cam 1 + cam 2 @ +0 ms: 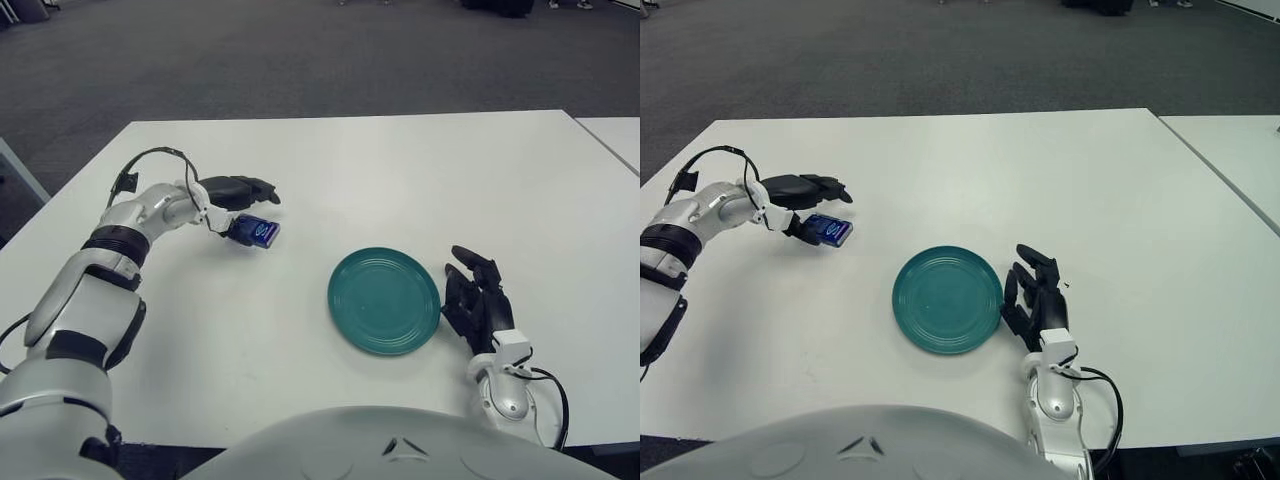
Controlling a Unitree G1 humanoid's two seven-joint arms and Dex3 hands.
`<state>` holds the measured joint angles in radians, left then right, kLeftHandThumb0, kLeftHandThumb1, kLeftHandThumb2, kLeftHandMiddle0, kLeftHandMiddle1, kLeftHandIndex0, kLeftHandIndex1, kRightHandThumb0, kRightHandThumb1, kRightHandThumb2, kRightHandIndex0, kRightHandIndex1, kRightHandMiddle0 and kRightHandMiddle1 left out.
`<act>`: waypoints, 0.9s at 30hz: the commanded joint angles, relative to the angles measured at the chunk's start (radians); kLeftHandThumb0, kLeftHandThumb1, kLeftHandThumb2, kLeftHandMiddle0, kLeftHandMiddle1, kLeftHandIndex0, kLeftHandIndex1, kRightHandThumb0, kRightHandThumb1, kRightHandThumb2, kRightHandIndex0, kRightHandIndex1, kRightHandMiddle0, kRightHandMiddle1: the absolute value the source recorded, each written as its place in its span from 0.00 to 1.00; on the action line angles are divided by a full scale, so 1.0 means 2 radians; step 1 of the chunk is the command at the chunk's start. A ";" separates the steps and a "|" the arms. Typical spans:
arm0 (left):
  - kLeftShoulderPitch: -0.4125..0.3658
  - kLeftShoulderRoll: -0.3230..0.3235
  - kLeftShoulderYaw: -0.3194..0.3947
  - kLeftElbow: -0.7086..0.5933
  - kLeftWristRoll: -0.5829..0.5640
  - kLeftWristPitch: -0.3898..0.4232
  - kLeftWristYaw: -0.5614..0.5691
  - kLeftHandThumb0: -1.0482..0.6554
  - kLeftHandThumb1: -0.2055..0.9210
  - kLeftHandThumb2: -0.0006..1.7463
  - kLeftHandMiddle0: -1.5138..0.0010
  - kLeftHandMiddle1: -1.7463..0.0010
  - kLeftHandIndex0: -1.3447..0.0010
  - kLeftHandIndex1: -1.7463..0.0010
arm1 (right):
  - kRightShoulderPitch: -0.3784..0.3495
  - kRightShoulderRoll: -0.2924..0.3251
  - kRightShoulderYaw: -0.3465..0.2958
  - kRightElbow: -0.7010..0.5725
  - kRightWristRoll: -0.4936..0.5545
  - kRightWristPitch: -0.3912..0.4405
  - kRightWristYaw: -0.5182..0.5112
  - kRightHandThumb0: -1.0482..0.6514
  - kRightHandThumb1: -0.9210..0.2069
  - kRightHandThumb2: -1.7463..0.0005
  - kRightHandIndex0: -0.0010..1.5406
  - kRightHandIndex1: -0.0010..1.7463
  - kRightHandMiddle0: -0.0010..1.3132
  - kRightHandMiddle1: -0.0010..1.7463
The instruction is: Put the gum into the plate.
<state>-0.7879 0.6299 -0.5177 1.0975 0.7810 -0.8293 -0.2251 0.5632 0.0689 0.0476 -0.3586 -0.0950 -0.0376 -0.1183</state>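
A small blue gum pack lies by my open left hand at the left of the white table, resting on the surface. The thumb is at the pack's left end and the other fingers stretch out above it. The round teal plate lies empty on the table to the right of the gum, about a hand's length away. My right hand shows just right of the plate's rim, with its fingers spread and holding nothing.
The white table stretches far behind the plate. A second table edge shows at the far right. Dark carpet lies beyond. A black cable loops over my left wrist.
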 commanded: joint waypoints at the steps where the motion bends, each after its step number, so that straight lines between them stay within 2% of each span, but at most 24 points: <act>1: -0.024 -0.014 -0.026 0.045 0.030 0.031 0.042 0.05 0.87 0.13 0.97 1.00 1.00 0.49 | 0.039 -0.007 -0.003 0.021 0.004 0.013 0.006 0.19 0.00 0.56 0.24 0.20 0.00 0.49; 6: -0.031 -0.025 -0.042 0.071 0.041 0.045 0.064 0.02 0.87 0.14 0.97 1.00 1.00 0.50 | 0.040 -0.006 -0.007 0.022 0.005 0.010 0.007 0.19 0.00 0.56 0.25 0.20 0.00 0.48; 14: -0.037 -0.035 -0.055 0.088 0.040 0.071 0.051 0.00 0.84 0.14 0.97 1.00 1.00 0.50 | 0.046 -0.005 -0.012 0.023 0.005 0.007 0.007 0.19 0.00 0.56 0.25 0.20 0.00 0.47; 21: -0.034 -0.039 -0.064 0.095 0.040 0.089 0.050 0.01 0.82 0.14 0.96 1.00 1.00 0.39 | 0.049 -0.006 -0.018 0.025 0.003 0.003 0.006 0.19 0.00 0.56 0.25 0.20 0.00 0.47; 27: -0.030 -0.045 -0.069 0.097 0.039 0.106 0.050 0.02 0.75 0.23 0.96 1.00 1.00 0.33 | 0.047 -0.007 -0.022 0.029 0.001 0.001 0.005 0.19 0.00 0.56 0.25 0.20 0.00 0.48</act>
<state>-0.8477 0.5458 -0.6369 1.2766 0.8462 -0.6442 -0.1152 0.5685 0.0690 0.0214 -0.3415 -0.0923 -0.0724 -0.1085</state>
